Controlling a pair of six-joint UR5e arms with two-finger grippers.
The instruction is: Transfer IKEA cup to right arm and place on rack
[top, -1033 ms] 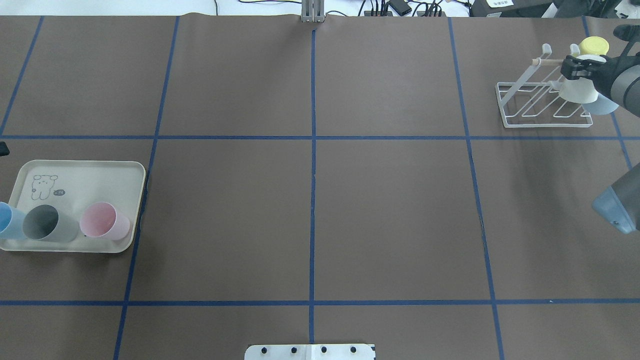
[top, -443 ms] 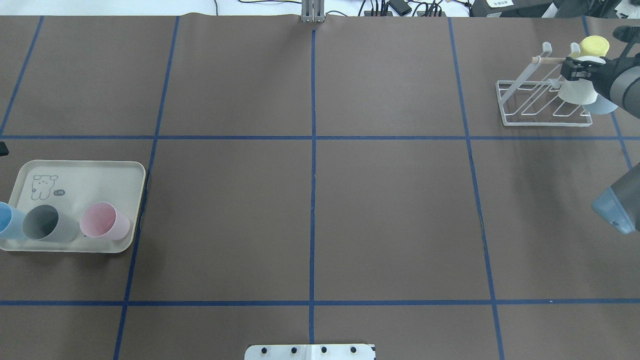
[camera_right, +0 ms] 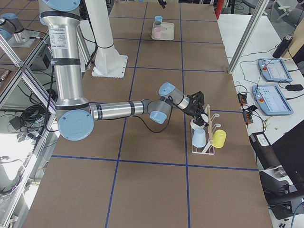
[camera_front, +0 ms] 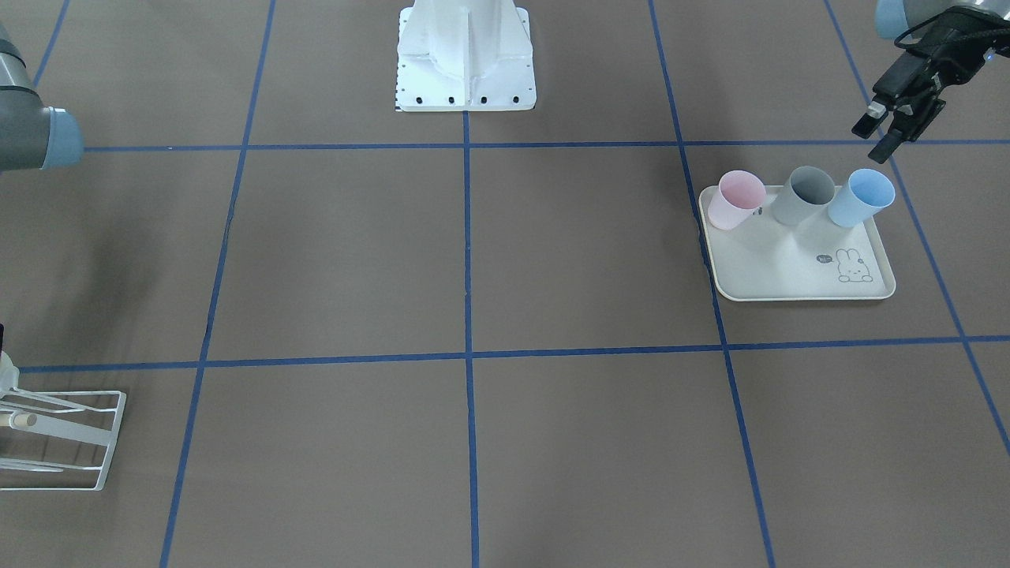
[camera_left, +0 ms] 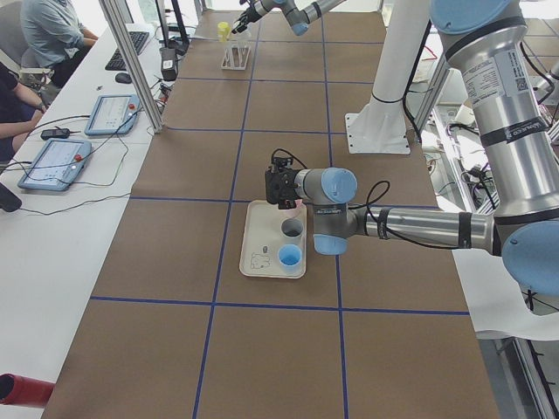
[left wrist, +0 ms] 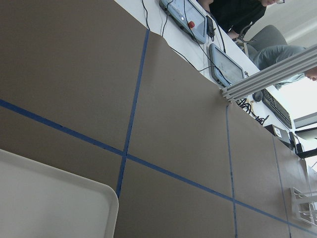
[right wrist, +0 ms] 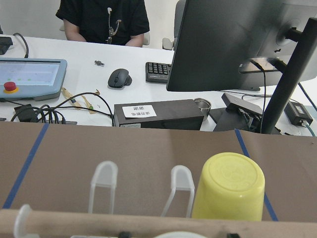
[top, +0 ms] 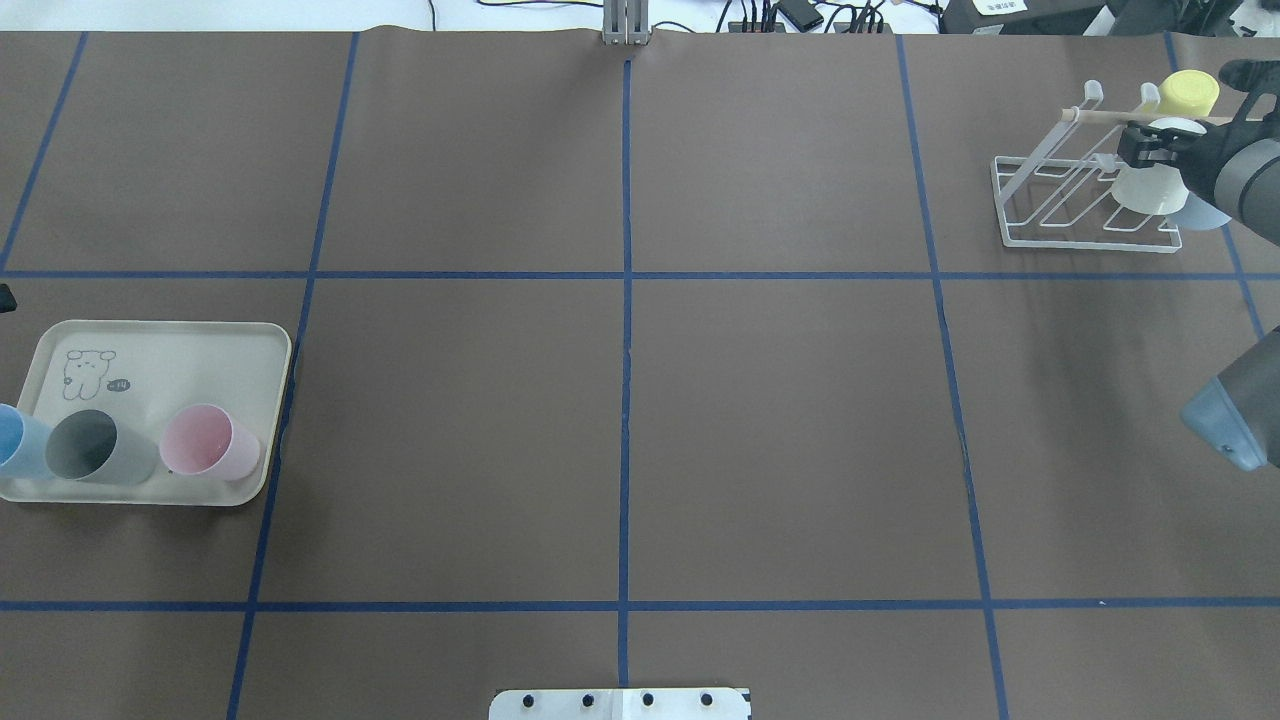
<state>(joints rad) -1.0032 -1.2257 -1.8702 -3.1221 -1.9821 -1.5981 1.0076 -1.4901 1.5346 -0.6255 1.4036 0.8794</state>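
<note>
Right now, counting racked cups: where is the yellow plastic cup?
Overhead view, far right: the yellow plastic cup sits bottom-up on the white wire rack's far corner, just beyond the white cup gripped by the right gripper.

A white cup (top: 1148, 188), mouth downward, is gripped at its base by the black pincer (top: 1160, 138) of the silver-grey right arm (top: 1250, 170). It hangs over the right end of a small white wire rack (top: 1060, 195) at the desk's (top: 780, 420) far right corner.
</note>
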